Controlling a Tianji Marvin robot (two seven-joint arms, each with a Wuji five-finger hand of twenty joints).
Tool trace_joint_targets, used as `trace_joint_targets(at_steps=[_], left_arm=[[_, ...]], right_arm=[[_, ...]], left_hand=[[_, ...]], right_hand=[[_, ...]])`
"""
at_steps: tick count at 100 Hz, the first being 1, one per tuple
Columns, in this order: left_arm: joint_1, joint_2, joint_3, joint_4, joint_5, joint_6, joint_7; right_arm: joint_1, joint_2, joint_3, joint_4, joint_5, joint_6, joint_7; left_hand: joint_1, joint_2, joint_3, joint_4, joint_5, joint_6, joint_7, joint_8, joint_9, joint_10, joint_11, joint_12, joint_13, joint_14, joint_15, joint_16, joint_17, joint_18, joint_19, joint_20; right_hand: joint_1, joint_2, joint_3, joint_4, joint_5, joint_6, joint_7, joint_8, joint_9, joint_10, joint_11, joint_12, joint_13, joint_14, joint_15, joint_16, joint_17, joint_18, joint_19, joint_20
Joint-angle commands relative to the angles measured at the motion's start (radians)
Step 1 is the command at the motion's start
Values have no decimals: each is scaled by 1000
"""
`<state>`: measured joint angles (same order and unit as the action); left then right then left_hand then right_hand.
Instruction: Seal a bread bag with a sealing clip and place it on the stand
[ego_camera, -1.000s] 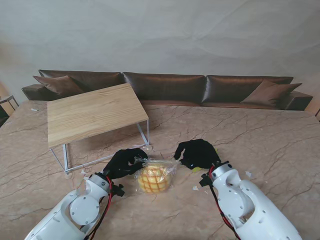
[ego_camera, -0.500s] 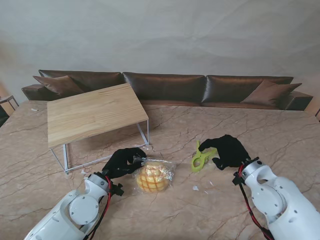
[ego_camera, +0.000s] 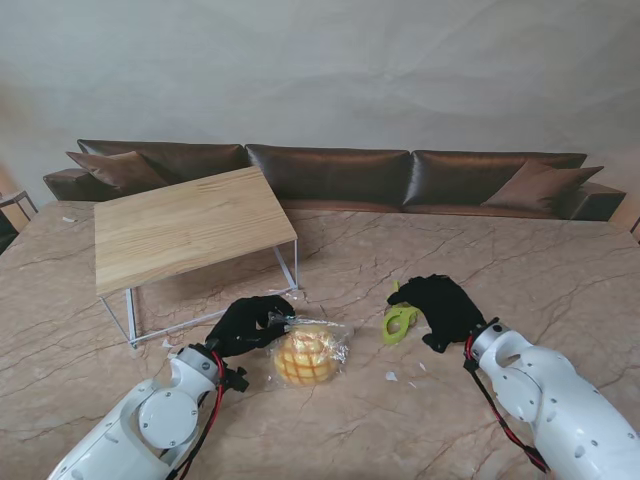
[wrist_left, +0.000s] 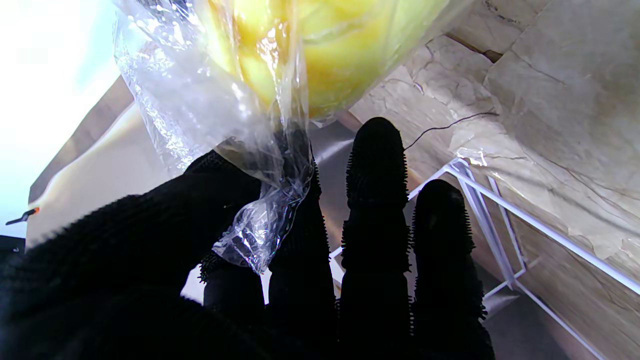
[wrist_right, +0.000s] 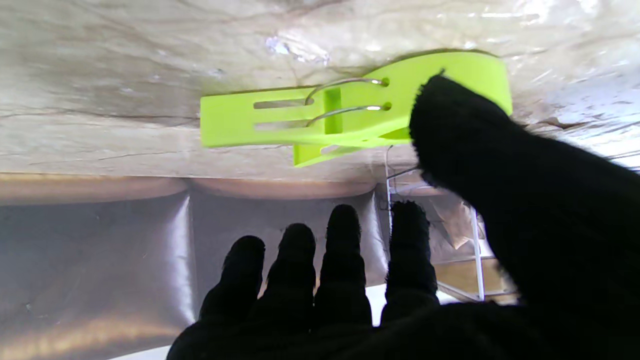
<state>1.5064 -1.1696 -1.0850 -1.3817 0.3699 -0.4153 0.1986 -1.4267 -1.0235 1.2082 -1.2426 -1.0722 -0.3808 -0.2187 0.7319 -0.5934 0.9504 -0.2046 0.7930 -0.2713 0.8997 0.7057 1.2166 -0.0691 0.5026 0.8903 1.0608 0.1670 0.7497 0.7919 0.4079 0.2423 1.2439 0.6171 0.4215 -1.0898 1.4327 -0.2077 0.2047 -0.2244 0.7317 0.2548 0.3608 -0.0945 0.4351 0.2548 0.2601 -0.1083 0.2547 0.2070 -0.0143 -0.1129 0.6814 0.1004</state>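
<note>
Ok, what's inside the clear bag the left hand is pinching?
Inside the bread bag is one round yellow bun with a scored, grid-like top. The left hand pinches the bag's twisted neck. The bun's underside is hidden.

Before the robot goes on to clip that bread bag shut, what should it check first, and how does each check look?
1. Left hand pinches bread bag neck: ok.
2. Bag neck gathered: ok, bunched between fingers.
3. Right hand holds green clip: not ok; thumb touches it, the other fingers are spread.
4. Clip jaws open: not ok, closed.
5. Wooden stand has bare top: ok.
</note>
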Motion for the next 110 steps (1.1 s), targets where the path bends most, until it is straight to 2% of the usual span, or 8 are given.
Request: trace_joint_targets(at_steps=[1,13,36,51,63,75,97,110], left_arm=[[3,-2,4,-8,-2,2,-4],[4,-1,4,-11,-3,5,-10],[6,1,-1,-12,-6,5,-18],[2,3,1,-5,-19,-14,-32],[2,4,3,-1,-27,-21,-42],[5,4,2,-1,-27,-25,-40],[13,4,-5,-6,-24,-32,-36],[18,5,-9,-7,-22,-36,-35]], right_arm=[[20,-7,-12,-1,7,11,29],[69,-11,-65,44,40,28,34],[126,-9,-129,83,74,56,97],[140,-10,-156,107,76,82,91],[134,-14,-174,115,61,133,39],[111,-13,-173,93,33,184,18],[56,-13,-163,29,-16,281,7],[15,-10,-151,-23,-53,333,29]], left_hand=[[25,16,29,7,31,-111,82,17,41,-66,46,-2,25,-25,-2,-1,-1,-12,44,15],[27,17,25,5,30,-109,84,15,40,-65,47,-2,23,-25,-2,-1,-3,-14,43,15],[32,22,16,3,24,-106,86,9,36,-64,47,-3,19,-24,-3,-1,-7,-14,41,15],[36,30,4,0,16,-107,86,4,29,-66,47,-3,11,-26,-7,-2,-14,-18,36,14],[39,31,-4,0,15,-107,88,0,28,-72,45,-4,8,-26,-9,-2,-18,-22,33,15],[42,35,-9,-1,12,-106,90,-4,26,-71,44,-5,6,-26,-10,-2,-20,-22,31,16],[45,37,-16,-2,8,-105,92,-11,24,-72,41,-6,2,-26,-14,-4,-21,-25,28,17],[46,38,-16,-1,7,-104,94,-14,24,-72,41,-7,3,-25,-14,-5,-21,-25,27,18]], right_hand=[[-33,-24,22,-6,-34,-24,16,-21,-43,9,29,11,-74,-29,36,24,-38,-14,20,10],[-10,17,20,3,-5,-28,26,-18,-20,2,39,13,-109,-33,51,29,-43,-12,-26,-1],[6,61,23,14,87,-36,41,-3,94,4,33,12,-97,-25,107,55,-45,13,-10,83],[29,38,21,15,228,-132,77,50,170,-2,35,21,-49,-1,159,84,-37,55,199,281],[-6,25,-9,6,355,-187,101,122,307,-16,139,67,27,35,277,167,-8,81,309,457],[-67,16,-40,-7,387,-178,66,124,420,-37,229,116,83,51,374,279,6,105,391,595],[-198,35,-91,-27,339,-96,26,59,481,-44,305,229,165,76,489,426,57,131,471,731],[-257,59,-119,-31,323,-59,3,42,492,-46,303,247,207,83,508,461,98,140,505,766]])
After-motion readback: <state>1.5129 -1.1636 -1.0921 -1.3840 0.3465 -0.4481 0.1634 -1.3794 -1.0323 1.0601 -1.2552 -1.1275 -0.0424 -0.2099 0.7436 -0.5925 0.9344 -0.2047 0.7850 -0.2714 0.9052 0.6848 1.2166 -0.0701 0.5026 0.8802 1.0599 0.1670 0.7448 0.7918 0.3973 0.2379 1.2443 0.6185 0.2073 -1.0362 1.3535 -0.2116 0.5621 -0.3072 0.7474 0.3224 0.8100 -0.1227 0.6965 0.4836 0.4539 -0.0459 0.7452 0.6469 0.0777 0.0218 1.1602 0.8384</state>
